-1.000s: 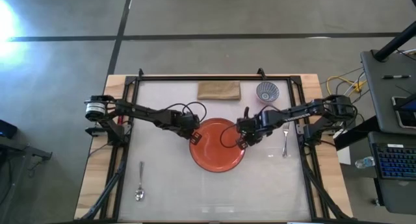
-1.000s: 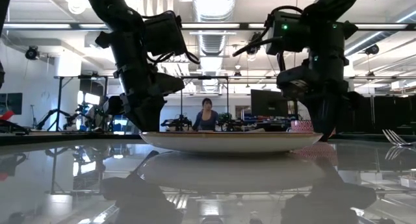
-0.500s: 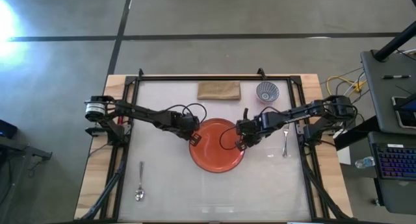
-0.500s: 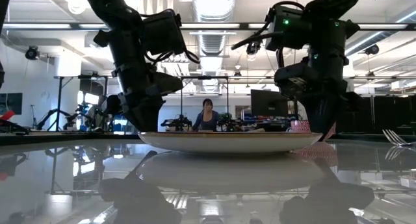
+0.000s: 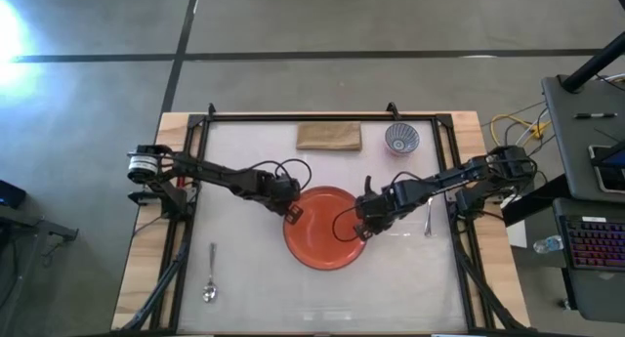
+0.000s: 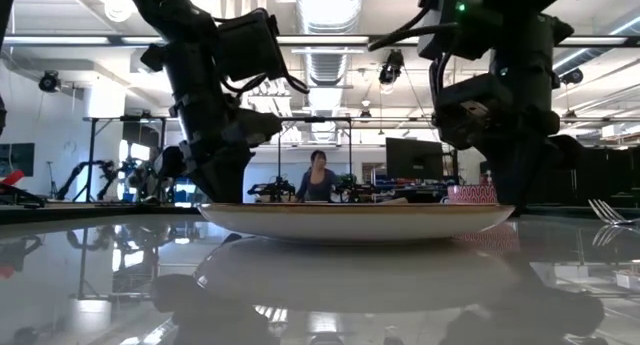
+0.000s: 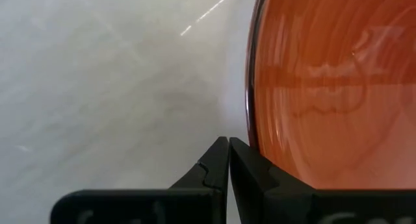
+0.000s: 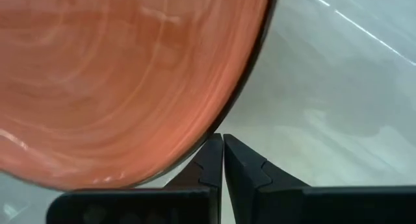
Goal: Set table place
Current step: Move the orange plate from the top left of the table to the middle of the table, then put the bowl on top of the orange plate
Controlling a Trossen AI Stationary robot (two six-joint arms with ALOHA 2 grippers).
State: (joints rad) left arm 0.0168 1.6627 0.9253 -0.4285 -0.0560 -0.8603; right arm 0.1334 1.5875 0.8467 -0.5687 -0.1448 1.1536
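Observation:
An orange round plate (image 5: 325, 230) lies flat on the white sheet of the table (image 5: 244, 278), near its middle; it also shows in the low view (image 6: 355, 221). My left gripper (image 5: 291, 212) is shut, fingers pointing down at the plate's left rim. My right gripper (image 5: 363, 227) is shut, fingers pointing down at the plate's right rim. Both stand low at the table top, one on each side of the plate. My left gripper (image 7: 229, 160) meets the plate's left rim (image 7: 251, 130) with the outer side of one shut finger (image 7: 250, 172), coming from above. The plate lies flat on the table. My right gripper (image 8: 223, 154) stands with its shut fingertips (image 8: 211, 152) against the plate's right rim (image 8: 229, 120), from above.
A tan folded napkin (image 5: 329, 136) and a small patterned bowl (image 5: 401, 138) sit at the table's far edge. A fork (image 5: 429, 215) lies at the right, a spoon (image 5: 211, 273) at the near left. A black frame (image 5: 322, 115) borders the sheet.
Both grippers, staying shut, have gone toward the table's near edge, the right one farther. The plate has slid flat along the table toward the near edge between them.

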